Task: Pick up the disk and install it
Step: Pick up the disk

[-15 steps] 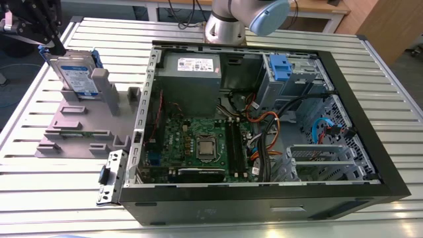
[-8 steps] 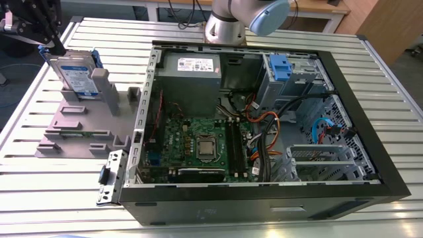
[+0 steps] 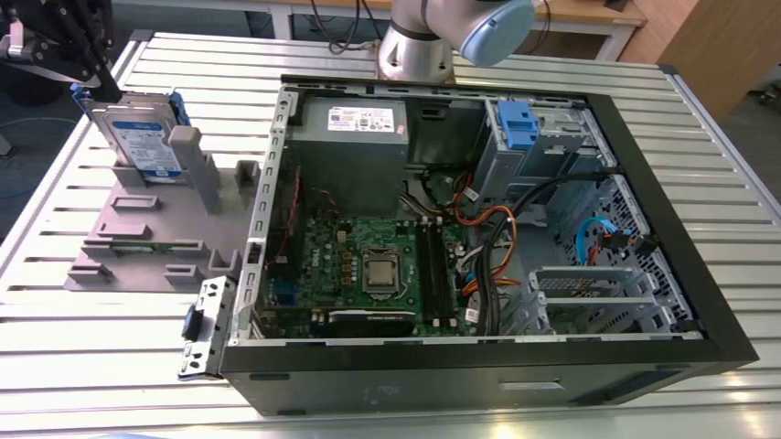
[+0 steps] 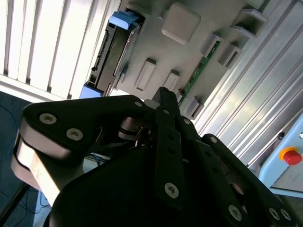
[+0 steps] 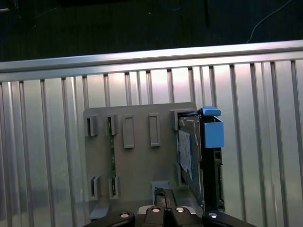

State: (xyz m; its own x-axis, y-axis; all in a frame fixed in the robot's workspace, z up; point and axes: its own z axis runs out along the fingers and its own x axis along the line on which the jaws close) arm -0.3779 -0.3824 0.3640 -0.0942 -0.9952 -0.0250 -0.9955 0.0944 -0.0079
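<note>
1. Gripper. The gripper [image 5: 164,195] has its fingertips [image 5: 160,196] brought together, with no gap visible between them in the first wrist view. They hold nothing.

2. Task item. The disk [image 3: 137,137] stands on edge in the grey stand [image 3: 134,229], framed by its blue bracket [image 5: 213,132]. In the exterior view the fingertips are just above the disk's upper edge, near one top corner. Contact cannot be confirmed. In the first wrist view the disk's labelled face lies just beside the fingertips, and the stand's grey base lies directly beyond them. A green circuit strip [image 5: 112,156] sits in a stand slot, further from the fingers than the disk.

3. Work surface. Stand and disk rest on a slatted aluminium table [image 3: 73,320]. The slats run parallel and reflect light brightly.

4. Installation target. An open computer case [image 3: 683,302] lies on the same table, well apart from the fingers. Its motherboard [image 3: 366,265] and cabling are exposed.

5. Surroundings. Past the table edge beyond the fingers is a dark floor [image 5: 142,28] with loose cables. A red stop button [image 4: 289,155] is mounted nearby.
</note>
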